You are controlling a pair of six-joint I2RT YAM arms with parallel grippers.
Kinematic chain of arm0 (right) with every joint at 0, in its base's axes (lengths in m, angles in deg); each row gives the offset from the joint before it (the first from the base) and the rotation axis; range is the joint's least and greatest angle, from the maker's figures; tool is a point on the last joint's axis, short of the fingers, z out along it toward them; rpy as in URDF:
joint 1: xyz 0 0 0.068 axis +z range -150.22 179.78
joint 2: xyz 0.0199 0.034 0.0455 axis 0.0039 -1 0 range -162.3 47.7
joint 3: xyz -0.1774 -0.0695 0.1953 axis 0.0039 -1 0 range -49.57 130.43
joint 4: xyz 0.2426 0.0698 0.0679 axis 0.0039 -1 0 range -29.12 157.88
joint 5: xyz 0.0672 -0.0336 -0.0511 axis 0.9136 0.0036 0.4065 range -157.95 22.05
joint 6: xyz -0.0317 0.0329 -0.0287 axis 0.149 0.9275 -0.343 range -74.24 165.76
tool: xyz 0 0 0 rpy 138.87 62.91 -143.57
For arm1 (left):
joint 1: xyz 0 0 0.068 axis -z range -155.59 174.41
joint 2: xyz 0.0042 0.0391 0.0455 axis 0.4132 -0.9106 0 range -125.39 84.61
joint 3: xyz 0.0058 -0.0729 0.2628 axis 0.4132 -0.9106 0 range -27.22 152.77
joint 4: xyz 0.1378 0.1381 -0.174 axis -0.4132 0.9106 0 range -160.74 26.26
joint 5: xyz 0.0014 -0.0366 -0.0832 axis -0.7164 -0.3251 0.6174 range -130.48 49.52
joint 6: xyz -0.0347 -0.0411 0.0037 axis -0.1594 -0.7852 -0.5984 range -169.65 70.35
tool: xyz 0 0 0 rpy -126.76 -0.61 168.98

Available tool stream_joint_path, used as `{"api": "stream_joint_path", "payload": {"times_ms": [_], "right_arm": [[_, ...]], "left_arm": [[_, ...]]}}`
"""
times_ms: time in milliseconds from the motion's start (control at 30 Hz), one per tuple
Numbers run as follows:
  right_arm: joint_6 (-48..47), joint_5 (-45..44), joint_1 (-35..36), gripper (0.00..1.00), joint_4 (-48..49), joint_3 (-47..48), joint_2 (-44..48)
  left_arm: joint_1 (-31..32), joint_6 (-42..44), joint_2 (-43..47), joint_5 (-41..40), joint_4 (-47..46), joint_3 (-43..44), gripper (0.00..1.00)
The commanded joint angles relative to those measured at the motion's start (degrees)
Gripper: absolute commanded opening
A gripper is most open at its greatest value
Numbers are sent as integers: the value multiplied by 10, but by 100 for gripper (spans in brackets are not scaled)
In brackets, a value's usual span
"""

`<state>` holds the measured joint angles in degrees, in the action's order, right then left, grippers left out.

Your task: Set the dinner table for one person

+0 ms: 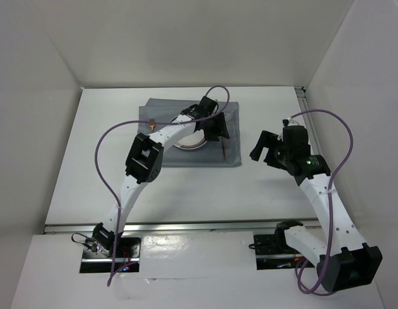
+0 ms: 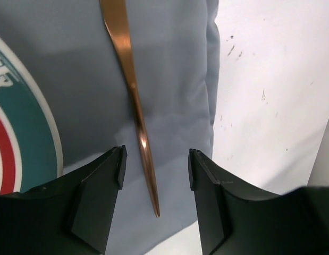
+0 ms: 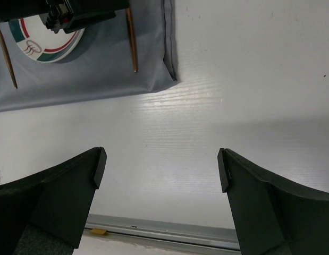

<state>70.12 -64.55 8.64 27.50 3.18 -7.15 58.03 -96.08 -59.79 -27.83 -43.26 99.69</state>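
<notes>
As the copper utensil (image 2: pixel 133 90) rests on the cloth (image 2: pixel 175 79) by the plate (image 2: pixel 20 122) at lower left, my left gripper (image 2: pixel 157 159) straddles it parted — right gripper (image 3: pixel 161 162) wide, empty.

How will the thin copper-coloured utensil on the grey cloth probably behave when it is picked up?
The copper-coloured utensil looks like polished metal: probably stiff, perhaps slippery. Being thin and flat on the grey cloth, it may be hard to pinch without catching fabric.
</notes>
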Motion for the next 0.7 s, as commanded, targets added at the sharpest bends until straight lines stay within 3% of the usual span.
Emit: {"api": "stream_joint_path", "payload": {"times_ms": [0, 267, 367, 533, 667], "right_arm": [[-2, -6, 5, 100, -10, 38, 11], [12, -1, 5, 100, -22, 92, -45], [26, 3, 5, 100, -15, 122, -85], [37, 21, 5, 100, -1, 169, -141], [25, -1, 5, 100, 10, 166, -148]], "left_arm": [[6, 24, 61, 5, 21, 11, 67], [45, 79, 207, -67, 120, -8, 68], [51, 87, 317, -105, 127, -101, 73], [45, 101, 544, -237, 132, -321, 88], [45, 89, 680, -279, 132, -438, 89]]}}
